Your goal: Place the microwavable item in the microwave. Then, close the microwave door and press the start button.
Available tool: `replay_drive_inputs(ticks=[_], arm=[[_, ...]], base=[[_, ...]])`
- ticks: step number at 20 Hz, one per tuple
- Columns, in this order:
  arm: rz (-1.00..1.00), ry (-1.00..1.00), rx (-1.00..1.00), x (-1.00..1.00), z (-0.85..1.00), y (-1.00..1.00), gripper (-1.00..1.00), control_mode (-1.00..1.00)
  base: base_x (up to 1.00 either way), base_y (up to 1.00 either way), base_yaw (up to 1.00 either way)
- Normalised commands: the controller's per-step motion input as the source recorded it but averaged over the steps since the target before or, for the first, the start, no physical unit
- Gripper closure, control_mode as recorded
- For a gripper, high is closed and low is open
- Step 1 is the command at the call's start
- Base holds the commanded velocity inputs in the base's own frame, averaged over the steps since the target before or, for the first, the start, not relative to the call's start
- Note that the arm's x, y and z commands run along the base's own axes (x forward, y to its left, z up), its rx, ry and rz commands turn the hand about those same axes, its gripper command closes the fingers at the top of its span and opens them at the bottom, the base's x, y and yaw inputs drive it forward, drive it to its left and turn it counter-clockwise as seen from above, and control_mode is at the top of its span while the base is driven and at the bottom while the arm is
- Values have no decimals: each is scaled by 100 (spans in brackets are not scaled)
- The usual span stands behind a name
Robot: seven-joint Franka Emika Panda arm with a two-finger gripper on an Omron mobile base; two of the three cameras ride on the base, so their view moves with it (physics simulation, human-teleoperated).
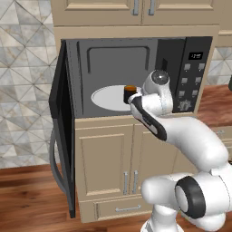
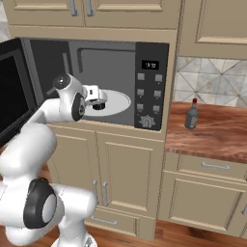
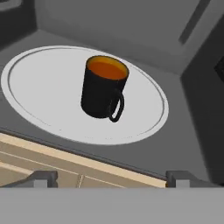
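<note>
The small black mug [image 3: 103, 89] with the orange inside stands upright on the white turntable [image 3: 43, 96] inside the microwave [image 2: 150, 87], its handle on the right in the hand view. In the left base view the mug [image 1: 130, 90] sits just beyond the hand. My gripper [image 3: 113, 178] is open at the microwave's front edge, a little short of the mug, with nothing between its fingertips [image 3: 43, 177]. The microwave door [image 1: 63, 131] hangs wide open to the left, and its curved grey handle [image 1: 54, 158] faces outward.
A grey glass bottle with a red cap [image 2: 192, 115] stands on the wooden counter [image 2: 217, 130] right of the microwave. The control panel [image 1: 195, 68] with display, buttons and dial is on the microwave's right side. Beige cabinets [image 1: 108, 163] sit below.
</note>
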Motion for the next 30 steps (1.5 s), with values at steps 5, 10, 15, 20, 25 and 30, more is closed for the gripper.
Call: replay_drive_inputs(ticks=[5,10,15,20,25,30], arm=[[0,-2,-5,-56,-16,0,-100,-100],[-1,-36,-26,-100,14,0,-100,-100],[0,-45,-39,-100,50,0,-100,-100],[0,-40,-37,-100,14,1,-100,-100],[0,-34,-31,-100,-10,3,-100,-100],[0,-28,-19,-100,-39,-6,-100,-100]], base=[[0,0,0],[0,0,0],[0,0,0],[0,0,0],[0,0,0],[0,0,0]])
